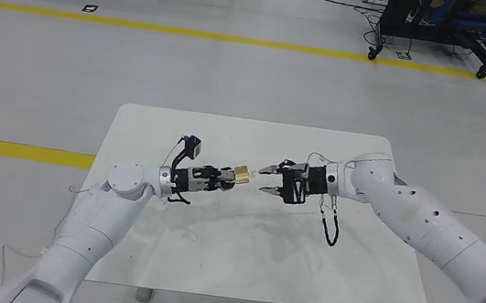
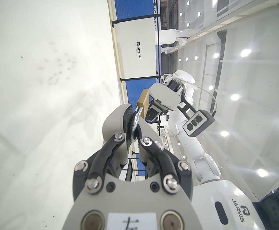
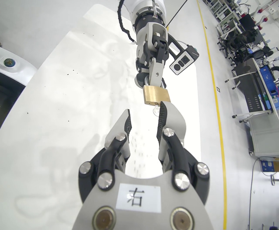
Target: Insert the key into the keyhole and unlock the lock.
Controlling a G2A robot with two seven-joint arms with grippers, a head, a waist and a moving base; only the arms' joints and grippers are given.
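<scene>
Closest in its own wrist view, the right gripper (image 3: 145,114) has its jaws spread apart with nothing between them. One tip lies just beside the key (image 3: 156,110), and whether they touch is unclear. Of the key, only the silvery head can be made out, poking from the near end of the brass lock (image 3: 156,95); the rest is hidden there. The lock hangs over the middle of the white counter (image 1: 210,258), held by its steel shackle in the left gripper (image 3: 152,81). That gripper's jaws are clamped on the shackle and cover much of it. From the left wrist view the lock is seen nearly edge-on past those closed jaws, with the right gripper just beyond it. From above, the two arms meet nose to nose with the lock between them. A black cable (image 1: 330,226) loops down from the right arm near its wrist. Small dark specks (image 3: 68,74) dot the counter. Beyond it a yellow floor line (image 1: 239,37) runs across, and farther off stand workbenches (image 3: 259,87), cut off at the edge.
</scene>
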